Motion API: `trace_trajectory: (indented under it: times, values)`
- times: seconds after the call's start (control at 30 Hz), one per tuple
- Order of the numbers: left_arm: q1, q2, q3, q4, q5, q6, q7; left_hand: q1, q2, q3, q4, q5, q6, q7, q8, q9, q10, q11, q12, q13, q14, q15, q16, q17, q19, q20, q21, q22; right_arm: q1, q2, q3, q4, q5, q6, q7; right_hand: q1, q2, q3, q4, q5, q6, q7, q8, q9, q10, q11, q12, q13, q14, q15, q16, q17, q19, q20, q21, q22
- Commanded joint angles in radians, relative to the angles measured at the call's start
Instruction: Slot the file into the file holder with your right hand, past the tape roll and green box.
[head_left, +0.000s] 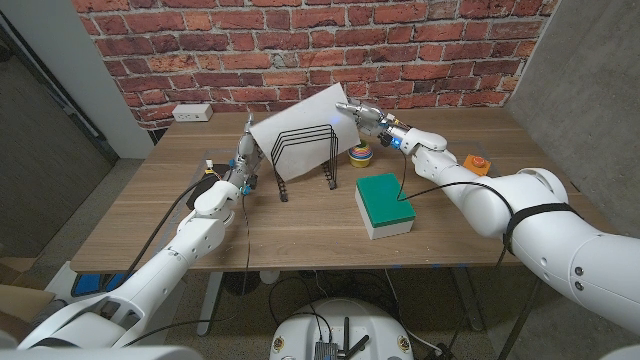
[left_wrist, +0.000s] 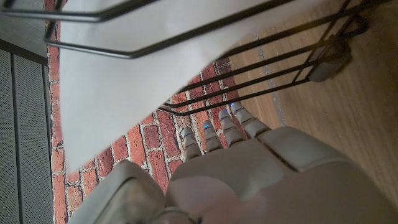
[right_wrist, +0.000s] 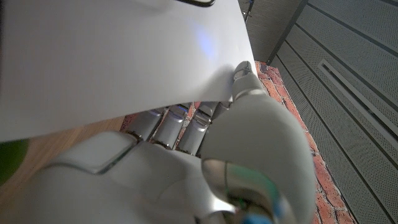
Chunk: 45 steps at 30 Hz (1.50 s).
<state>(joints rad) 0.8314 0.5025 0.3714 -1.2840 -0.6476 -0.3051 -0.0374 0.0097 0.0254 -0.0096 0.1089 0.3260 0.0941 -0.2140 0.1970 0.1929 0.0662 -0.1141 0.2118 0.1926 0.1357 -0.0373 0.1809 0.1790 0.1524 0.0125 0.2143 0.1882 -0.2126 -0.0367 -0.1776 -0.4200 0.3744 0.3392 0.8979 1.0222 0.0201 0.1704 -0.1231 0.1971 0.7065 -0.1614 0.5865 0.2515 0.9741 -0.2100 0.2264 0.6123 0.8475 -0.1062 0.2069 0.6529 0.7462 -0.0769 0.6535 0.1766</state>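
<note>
1. Two robot hands are shown above a wooden table (head_left: 300, 235); the right hand (head_left: 372, 122) is raised near the far edge, and the left hand (head_left: 243, 165) is raised left of the table's middle.
2. The white file (head_left: 300, 128) is pinched at its upper right corner between the thumb and fingers (right_wrist: 245, 78) of the right hand; the sheet is tilted, with its lower left corner down among the wires of the file holder (head_left: 305, 150).
3. The black wire file holder is seen standing near the middle of the table, toward the far edge, just beside the left hand.
4. The left hand is seen with its fingers (left_wrist: 214, 134) extended toward the holder's wires; whether the frame is touched or gripped cannot be told.
5. The green box (head_left: 384, 203) is placed on the table right of the holder, nearer the front edge.
6. The tape roll (head_left: 359, 154) is seen between the holder and the right hand, partly hidden.
</note>
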Motion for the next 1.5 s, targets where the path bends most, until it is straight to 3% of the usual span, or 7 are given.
trace_trajectory:
  times: [0.03, 0.23, 0.43, 0.53, 0.87, 1.37, 1.5]
  values:
    - [0.0, 0.0, 0.0, -0.001, 0.0, 0.001, 0.0, -0.002, 0.005, 0.007, 0.004, 0.009, 0.003, -0.005, 0.002, 0.004, 0.0, -0.01, 0.002, 0.005, 0.007, -0.003, 0.006, 0.002, 0.004, 0.001, 0.001, 0.004, 0.007, 0.0, -0.002, 0.0, -0.001, -0.002, 0.011, -0.034, -0.009, -0.014, 0.009, 0.011, -0.013, 0.001, -0.011, -0.003, -0.021, 0.002, -0.013, -0.007, -0.017, -0.11, -0.006, -0.005, -0.013, -0.109, -0.008, 0.002]
    - [0.0, 0.0, 0.0, 0.0, 0.0, 0.001, 0.0, -0.002, 0.005, 0.007, 0.004, 0.009, 0.003, -0.005, 0.002, 0.004, 0.001, -0.008, 0.002, 0.005, 0.008, -0.002, 0.006, 0.002, 0.004, 0.001, 0.001, 0.004, 0.004, -0.003, 0.0, 0.0, -0.001, 0.003, 0.021, -0.083, -0.044, -0.045, 0.02, 0.026, -0.072, 0.008, -0.058, -0.023, -0.108, 0.002, -0.043, -0.033, -0.093, -0.105, -0.018, -0.022, -0.043, -0.09, -0.033, 0.001]
    - [0.0, 0.0, 0.0, 0.0, 0.0, 0.001, 0.0, -0.002, 0.005, 0.007, 0.004, 0.009, 0.003, -0.005, 0.002, 0.004, 0.0, -0.008, 0.002, 0.005, 0.007, -0.004, 0.006, 0.002, 0.004, 0.001, 0.001, 0.004, -0.001, 0.0, 0.013, 0.0, 0.005, 0.001, 0.029, -0.111, -0.053, -0.066, 0.026, 0.042, -0.121, 0.015, -0.103, -0.036, -0.197, 0.004, -0.05, -0.055, -0.175, -0.099, -0.018, -0.038, -0.077, -0.076, -0.061, 0.0]
    - [0.0, 0.0, 0.0, 0.0, 0.0, 0.0, 0.0, -0.002, 0.005, 0.007, 0.004, 0.009, 0.003, -0.005, 0.002, 0.004, -0.001, -0.008, 0.002, 0.005, 0.007, -0.004, 0.006, 0.002, 0.004, 0.001, 0.001, 0.004, -0.003, -0.001, 0.017, 0.0, 0.003, 0.004, 0.035, -0.135, -0.066, -0.09, 0.029, 0.057, -0.178, 0.019, -0.153, -0.044, -0.291, 0.028, -0.051, -0.077, -0.262, -0.094, -0.017, -0.048, -0.106, -0.063, -0.089, -0.001]
    - [0.0, 0.0, 0.0, 0.0, 0.0, 0.0, 0.0, -0.002, 0.005, 0.007, 0.004, 0.009, 0.003, -0.005, 0.002, 0.004, 0.0, -0.008, 0.002, 0.005, 0.007, -0.003, 0.006, 0.002, 0.004, 0.001, 0.001, 0.004, -0.01, 0.003, 0.043, 0.0, -0.003, 0.01, 0.052, -0.158, -0.086, -0.129, 0.028, 0.088, -0.296, 0.03, -0.258, -0.054, -0.495, 0.077, -0.055, -0.134, -0.445, -0.015, -0.023, -0.078, -0.204, -0.012, -0.169, -0.004]
    - [0.0, 0.0, 0.0, 0.0, 0.0, 0.001, 0.0, -0.002, 0.005, 0.008, 0.004, 0.009, 0.003, -0.005, 0.002, 0.004, -0.001, -0.008, 0.002, 0.005, 0.007, -0.003, 0.006, 0.002, 0.005, 0.002, 0.001, 0.004, -0.017, -0.004, 0.084, 0.0, -0.018, 0.03, 0.095, -0.171, -0.093, -0.157, 0.03, 0.115, -0.392, 0.035, -0.348, -0.058, -0.639, 0.099, -0.051, -0.198, -0.598, 0.034, -0.027, -0.138, -0.333, 0.031, -0.274, -0.007]
    - [0.0, 0.0, 0.0, 0.0, 0.0, 0.001, 0.0, -0.002, 0.005, 0.008, 0.004, 0.009, 0.003, -0.005, 0.002, 0.004, -0.001, -0.007, 0.002, 0.005, 0.007, -0.003, 0.006, 0.002, 0.004, 0.002, 0.001, 0.004, -0.019, -0.016, 0.091, 0.0, -0.013, 0.055, 0.128, -0.171, -0.095, -0.161, 0.029, 0.119, -0.403, 0.034, -0.358, -0.059, -0.654, 0.104, -0.05, -0.207, -0.613, 0.036, -0.026, -0.147, -0.345, 0.035, -0.287, -0.007]
